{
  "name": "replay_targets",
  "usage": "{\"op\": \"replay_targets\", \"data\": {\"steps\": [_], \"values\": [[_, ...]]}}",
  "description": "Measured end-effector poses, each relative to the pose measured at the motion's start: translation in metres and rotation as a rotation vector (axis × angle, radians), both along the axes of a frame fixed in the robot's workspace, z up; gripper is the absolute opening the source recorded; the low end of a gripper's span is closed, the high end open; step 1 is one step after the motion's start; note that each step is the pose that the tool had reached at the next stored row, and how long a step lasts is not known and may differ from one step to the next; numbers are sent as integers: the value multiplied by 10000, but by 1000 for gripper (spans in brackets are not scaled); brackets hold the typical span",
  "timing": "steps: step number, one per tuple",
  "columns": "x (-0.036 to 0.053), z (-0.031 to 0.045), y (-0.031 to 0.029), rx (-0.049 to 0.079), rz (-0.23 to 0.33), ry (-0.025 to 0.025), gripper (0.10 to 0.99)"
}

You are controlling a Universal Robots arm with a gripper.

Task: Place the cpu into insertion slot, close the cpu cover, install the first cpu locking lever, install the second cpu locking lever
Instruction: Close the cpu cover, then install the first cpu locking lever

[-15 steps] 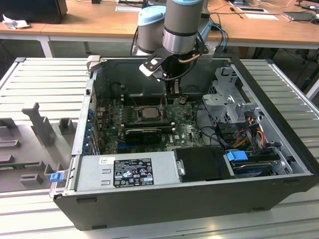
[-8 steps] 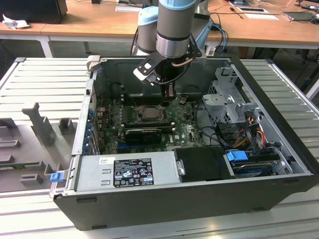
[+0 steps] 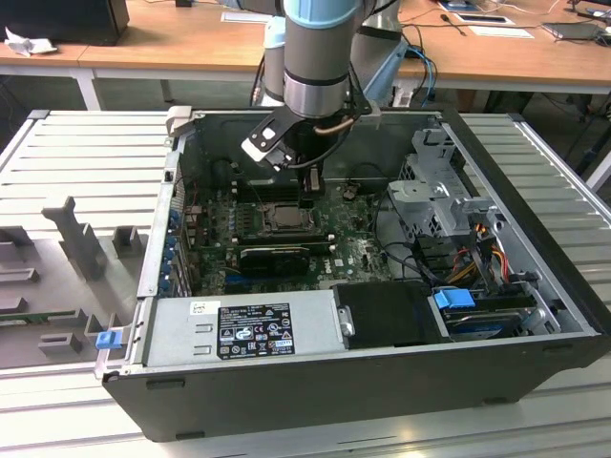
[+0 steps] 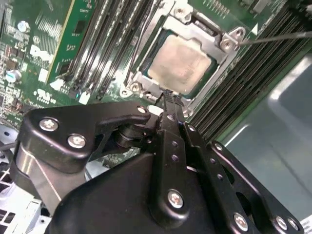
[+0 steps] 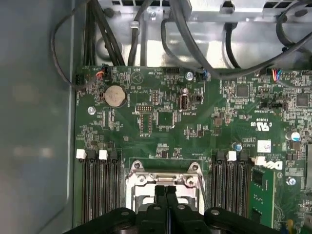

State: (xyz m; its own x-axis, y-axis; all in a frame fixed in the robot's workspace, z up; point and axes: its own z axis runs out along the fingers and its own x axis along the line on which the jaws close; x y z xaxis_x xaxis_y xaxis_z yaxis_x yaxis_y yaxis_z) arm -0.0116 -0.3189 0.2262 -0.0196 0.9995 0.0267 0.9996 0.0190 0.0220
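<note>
Exterior view: wooden desks [image 3: 172,43] along the back, a grey slatted metal table [image 3: 86,157] in front. On it lies an open black computer case [image 3: 334,386] on its side. Labelled power supply [image 3: 253,329] along the near edge, metal drive cage [image 3: 439,186] toward the exterior view's right, grey plastic fixtures [image 3: 76,239] on the table at the exterior view's left. The arm [image 3: 320,57] reaches straight down into the case. Gripper [image 3: 311,183] hangs just above the green board [image 3: 358,253], right beside the socket [image 3: 284,217].

Second wrist view: silvery chip [image 4: 183,63] sits flat in the socket. Cover frame [image 4: 224,44] lies down around it, chip showing through the square cut-out. A thin lever wire [image 4: 273,38] sticks out past one corner of the frame. Black memory slots [image 4: 112,44] run alongside. Gripper tips meet at one edge of the frame; jaws closed, pads together. Nothing is pinched between them.

First wrist view: board seen from above, with a coin battery [image 5: 116,96] and dark cables [image 5: 185,39] looping over the case wall beyond it. Memory slots flank the cover frame on both sides. The two black fingers [image 5: 160,192] press side by side with only a seam between them, over the middle of the frame
</note>
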Motion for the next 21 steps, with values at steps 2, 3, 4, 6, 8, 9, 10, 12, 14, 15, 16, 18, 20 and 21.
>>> {"op": "replay_targets", "data": {"steps": [2,3,4,6,8,9,10,12,14,15,16,18,20,21], "values": [[-37,0,0,1,-1,0,106],[-56,0,0,1,-2,0,106],[-72,0,0,0,-1,0,106],[-104,0,0,0,0,1,106],[-148,0,0,1,-2,0,106],[-158,0,0,0,-1,0,106],[-170,0,0,0,0,0,106],[-204,0,0,0,-1,0,106],[-215,0,0,0,-1,0,106],[-219,0,0,0,-1,0,106],[-223,0,0,1,-1,-1,106],[-233,0,0,0,-1,-1,106],[-238,3,-1,0,1,-1,106],[-238,11,-1,-3,1,1,106]]}}
